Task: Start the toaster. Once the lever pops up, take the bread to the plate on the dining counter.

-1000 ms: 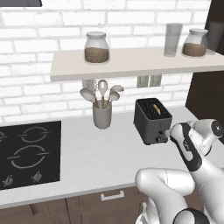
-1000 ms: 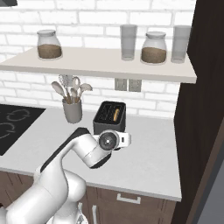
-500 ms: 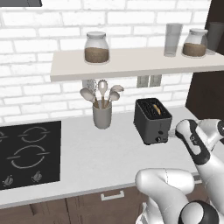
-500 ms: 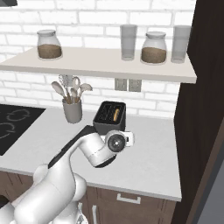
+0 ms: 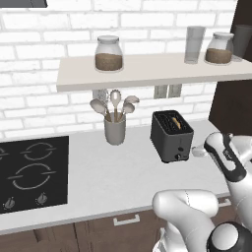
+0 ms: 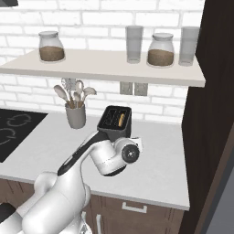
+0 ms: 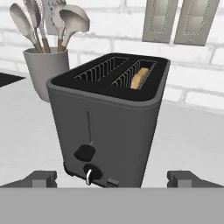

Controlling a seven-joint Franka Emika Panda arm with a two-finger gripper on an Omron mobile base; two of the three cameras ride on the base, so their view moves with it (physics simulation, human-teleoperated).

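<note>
Hand view: toaster [image 7: 109, 118] on table near utensil crock [image 7: 46, 72], bread [image 7: 141, 78] in right slot. Jaws spread wide, empty. Lever [image 7: 85, 152] small, stiff; press from top. Bread light, crumbly.

glossy white rounded arm [image 6: 68, 192] links with dark grey joint bands and a black stripe, ending in two small dark finger tips [image 7: 41, 178].

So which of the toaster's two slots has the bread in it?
The slot on the right in the hand view: the bread shows tan inside it, while the other slot of the toaster, nearer the utensil crock, looks dark and empty.
</note>
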